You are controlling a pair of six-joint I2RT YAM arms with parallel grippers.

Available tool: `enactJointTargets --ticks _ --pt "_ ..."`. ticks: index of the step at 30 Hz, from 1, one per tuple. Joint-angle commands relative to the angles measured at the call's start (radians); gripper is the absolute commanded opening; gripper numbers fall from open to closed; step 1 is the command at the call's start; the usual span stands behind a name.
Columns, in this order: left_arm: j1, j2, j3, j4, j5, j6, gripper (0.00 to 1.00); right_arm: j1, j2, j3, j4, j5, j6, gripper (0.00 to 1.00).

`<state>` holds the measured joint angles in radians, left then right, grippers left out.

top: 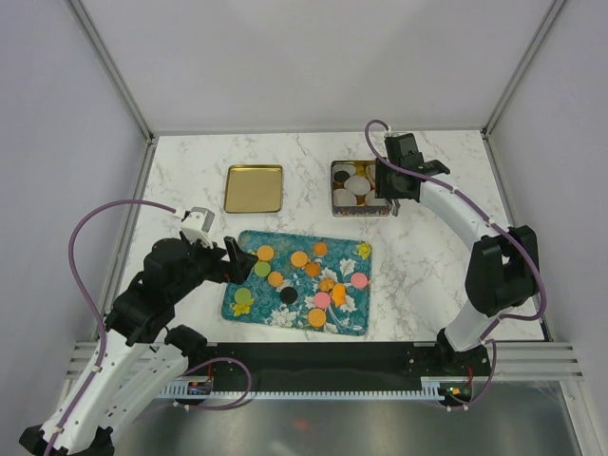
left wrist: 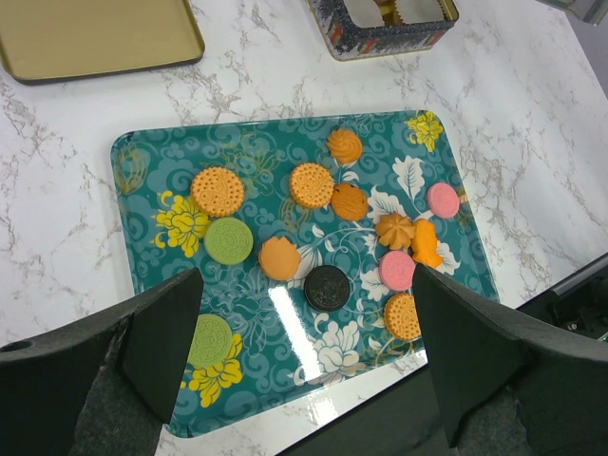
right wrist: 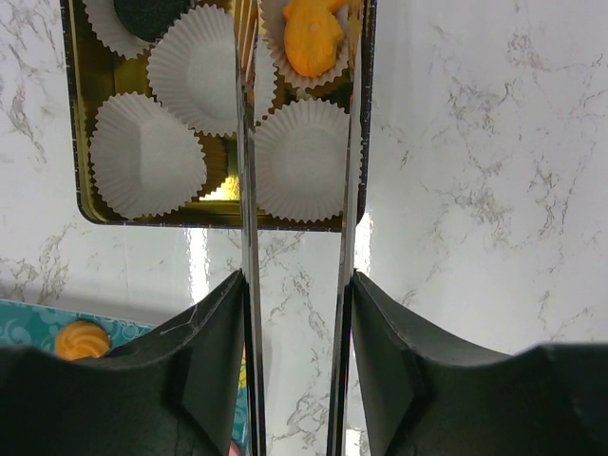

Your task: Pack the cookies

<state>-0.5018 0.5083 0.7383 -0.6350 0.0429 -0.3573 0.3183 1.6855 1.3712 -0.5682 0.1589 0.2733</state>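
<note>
Left gripper (left wrist: 306, 283) wide open, empty, above tray (left wrist: 142, 161) of cookies (left wrist: 312, 185). Right gripper (top: 388, 195) half open, holding metal tongs, over tin (right wrist: 81, 190), far right; paper cups (right wrist: 142, 157) inside.

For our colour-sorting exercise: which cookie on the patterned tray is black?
The black cookie, lying between a smooth orange cookie and a pink cookie; the only dark one on the tray.

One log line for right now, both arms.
left gripper open above tray | right gripper open over tin | cookies mostly on tray
</note>
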Motion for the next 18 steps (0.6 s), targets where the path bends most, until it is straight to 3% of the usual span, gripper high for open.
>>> enactJointTargets --ticks 1,7,18 --pt "-0.004 0.002 0.004 0.017 -0.006 0.021 1.0 0.001 -0.064 0.032 0.01 -0.028 0.003 0.53" --pt "-0.004 0.006 0.004 0.017 -0.008 0.021 1.0 0.036 -0.19 -0.036 -0.012 -0.079 0.003 0.5" --pt "-0.004 0.001 0.004 0.017 -0.012 0.02 1.0 0.372 -0.452 -0.31 -0.024 -0.05 0.084 0.51"
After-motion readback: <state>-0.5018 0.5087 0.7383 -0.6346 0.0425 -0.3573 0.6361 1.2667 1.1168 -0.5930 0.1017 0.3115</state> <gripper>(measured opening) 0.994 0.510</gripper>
